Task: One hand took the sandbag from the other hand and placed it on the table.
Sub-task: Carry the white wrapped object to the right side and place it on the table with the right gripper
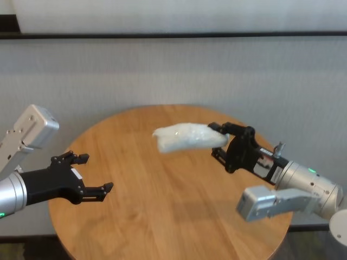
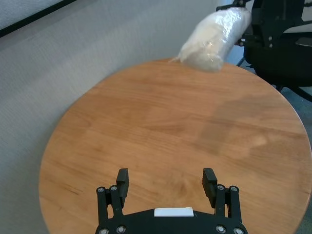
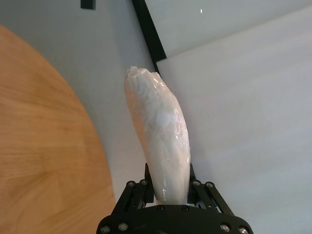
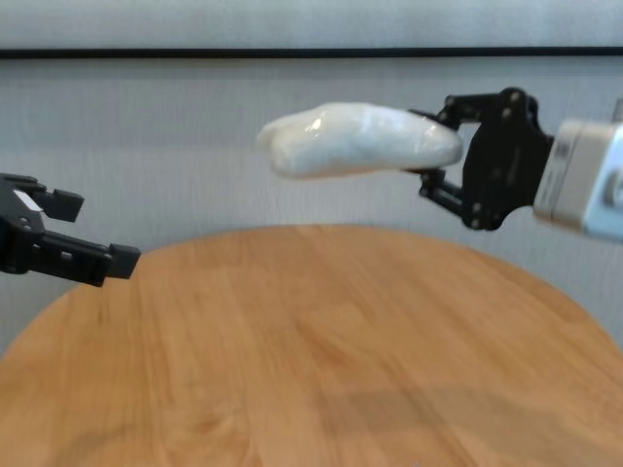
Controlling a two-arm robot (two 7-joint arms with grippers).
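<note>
Hovering at the lower left of the head view, the left gripper (image 1: 93, 174) hangs over the near-left part of the table (image 1: 162, 216) with its two black fingers spread wide and nothing between them; in its own wrist view the fingertips (image 2: 122, 175) stand well apart above bare wood, a small white sticker showing on the body below them. In the chest view this gripper (image 4: 92, 233) sits at the left edge, clear of the tabletop (image 4: 311, 370). Toward the centre of the head view, the sandbag (image 1: 187, 137) floats above the far half of the table, lying roughly level, its free end pointing toward the left side of the frame and touching nothing. The chest view shows the sandbag (image 4: 360, 139) in the upper middle, well above the wood. At the right of the head view, the right gripper (image 1: 221, 142) is clamped on the bag's right-hand end, its thin linkage fingers closed around the white plastic-wrapped body, with a grey wrist behind it. In the right wrist view the sandbag (image 3: 161, 141) rises straight out from between the fingers (image 3: 138, 192), the table (image 3: 44, 146) edge filling the left of that frame.
</note>
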